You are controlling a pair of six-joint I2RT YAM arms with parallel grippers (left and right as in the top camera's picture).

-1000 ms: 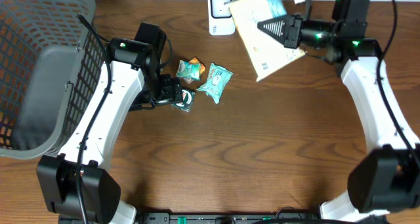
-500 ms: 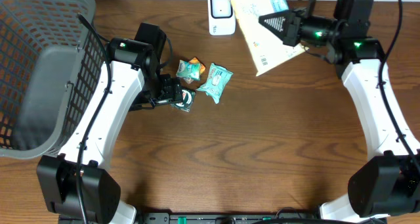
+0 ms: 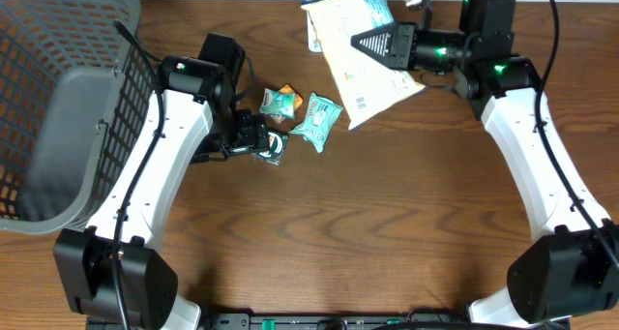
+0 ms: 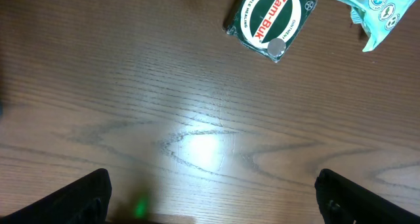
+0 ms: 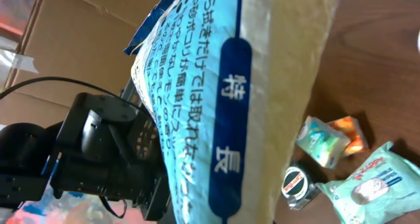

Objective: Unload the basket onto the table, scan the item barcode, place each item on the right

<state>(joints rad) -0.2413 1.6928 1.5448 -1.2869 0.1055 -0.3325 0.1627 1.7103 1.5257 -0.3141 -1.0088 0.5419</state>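
The item is a large pale-yellow bag (image 3: 360,49) with blue print, held in the air at the table's back centre. My right gripper (image 3: 375,42) is shut on it from the right. A small barcode (image 3: 360,103) shows on the bag's lower part. The bag covers most of the white scanner (image 3: 314,42), of which only a strip shows at the bag's left edge. In the right wrist view the bag (image 5: 262,86) takes up the middle of the frame and hides the fingers. My left gripper (image 4: 213,204) is open and holds nothing, low over the wood near a green tin (image 4: 270,22).
A grey mesh basket (image 3: 58,20) fills the left side. An orange-and-teal packet (image 3: 281,102), a teal packet (image 3: 318,121) and the Zam-Buk tin (image 3: 272,148) lie together left of centre, by my left gripper (image 3: 253,136).
My right arm has carried the bag leftward, from beside the scanner to over it. The left arm and the small packets have not moved.
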